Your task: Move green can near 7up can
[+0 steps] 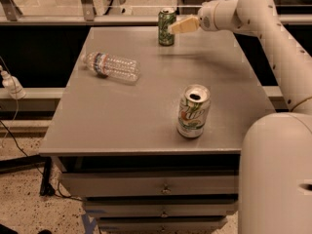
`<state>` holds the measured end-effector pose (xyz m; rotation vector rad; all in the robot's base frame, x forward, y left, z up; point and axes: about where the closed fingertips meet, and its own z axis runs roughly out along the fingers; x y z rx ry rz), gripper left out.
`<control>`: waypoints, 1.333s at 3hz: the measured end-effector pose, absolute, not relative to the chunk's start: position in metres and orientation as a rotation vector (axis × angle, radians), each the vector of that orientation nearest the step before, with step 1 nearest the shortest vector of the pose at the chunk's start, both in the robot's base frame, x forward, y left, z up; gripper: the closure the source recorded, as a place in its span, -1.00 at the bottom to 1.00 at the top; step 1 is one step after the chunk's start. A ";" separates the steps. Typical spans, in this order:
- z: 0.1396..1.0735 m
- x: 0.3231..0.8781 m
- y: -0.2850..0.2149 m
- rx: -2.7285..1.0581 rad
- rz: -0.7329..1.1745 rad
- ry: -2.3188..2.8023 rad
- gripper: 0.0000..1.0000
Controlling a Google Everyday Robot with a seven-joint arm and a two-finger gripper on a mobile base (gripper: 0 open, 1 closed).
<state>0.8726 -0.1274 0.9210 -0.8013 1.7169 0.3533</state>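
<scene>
Grey table (136, 121) is seen from the front: the green can (166, 27) is stood at its far edge, well apart from the 7up can (193, 111) near the front. The gripper (183, 26) is held just beside the green can; its opening cannot be told. The can should be enclosed squarely, mid-height, before being lifted.

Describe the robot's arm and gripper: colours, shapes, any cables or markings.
The arm is glossy white, built of smooth, rounded tubular segments with bulbous joints; a thin dark seam rings one segment. No cables show on it, only small dark spots. The gripper, beside the green can at the far edge of the table, is a pale tan, tapering piece on a white wrist.
</scene>
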 end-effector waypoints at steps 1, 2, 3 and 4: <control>0.917 0.877 -0.114 -0.817 0.382 1.713 -1.00; 0.911 0.881 -0.093 -0.847 0.422 1.708 -1.00; 0.904 0.885 -0.073 -0.881 0.459 1.705 -1.00; 0.898 0.886 -0.060 -0.902 0.489 1.702 -0.66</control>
